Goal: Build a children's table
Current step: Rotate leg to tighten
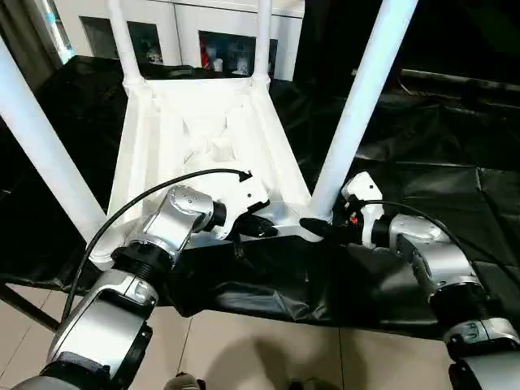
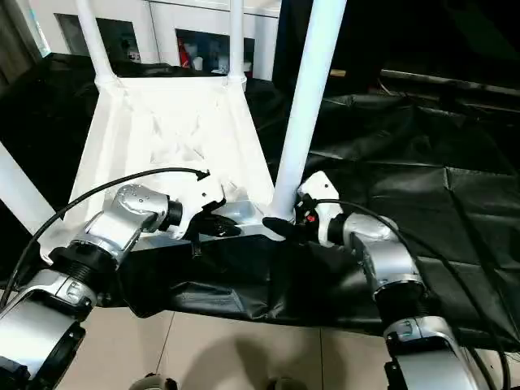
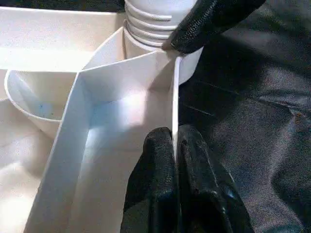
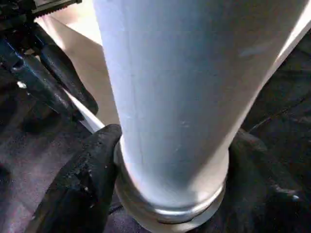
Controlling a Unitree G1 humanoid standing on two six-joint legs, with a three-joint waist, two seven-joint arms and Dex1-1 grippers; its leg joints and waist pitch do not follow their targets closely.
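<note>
Two silver jointed forearms, ribbed black collars at the joints, white housing behind each gripper, left gripper (image 1: pixel 268 227) and right gripper (image 1: pixel 315 227) with black textured fingers, thin black cable looping over each wrist

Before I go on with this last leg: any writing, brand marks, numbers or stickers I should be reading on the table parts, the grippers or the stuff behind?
None can be read.
Tabletop, underside up: plain white ribs, no print or moulded mark visible.
Near-right leg and its threaded base: plain white.
Left gripper and right gripper: black fingers, no lettering.
Cabinet behind: small colourful items behind the glass, too small and blurred to read.
</note>
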